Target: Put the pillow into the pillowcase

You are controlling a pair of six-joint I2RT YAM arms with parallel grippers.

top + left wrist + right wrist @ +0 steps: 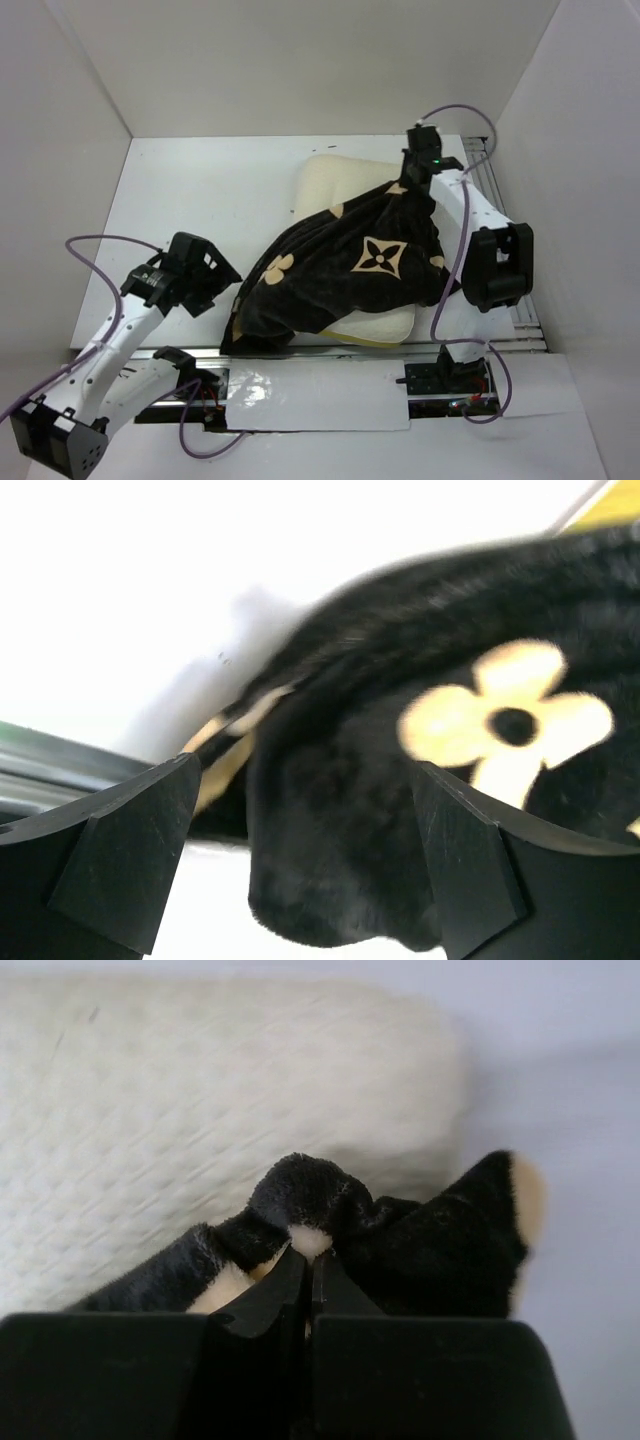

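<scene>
My right fingers (415,172) are closed tight on a small fold of the dark brown-black plush pillowcase (340,270) printed with tan flowers and four-pointed stars. I hold it at its far right corner. In my right wrist view the fingers (308,1280) meet with no gap, and a tuft of the pillowcase (430,1250) with a tan patch bunches up just above the tips.

The large cream-white rectangular pillow (325,185) with a textured surface lies flat on the white tabletop (200,200), near the middle, reaching from near the far edge to the near edge. The pillowcase is draped over it, not around it: the pillow's far left corner shows bare, and a pale yellow strip of it shows along the near edge under the cloth. From my right wrist the pillow (200,1110) fills the background just behind the pinched fold.

My left fingers (215,282) stand wide apart at the near left edge of the pillowcase, gripping nothing. In my left wrist view each finger (130,860) sits to one side, and a rounded lobe of the pillowcase (350,830) bearing a tan flower lies between them. The picture is blurred, so I cannot tell whether the cloth touches either finger.
</scene>
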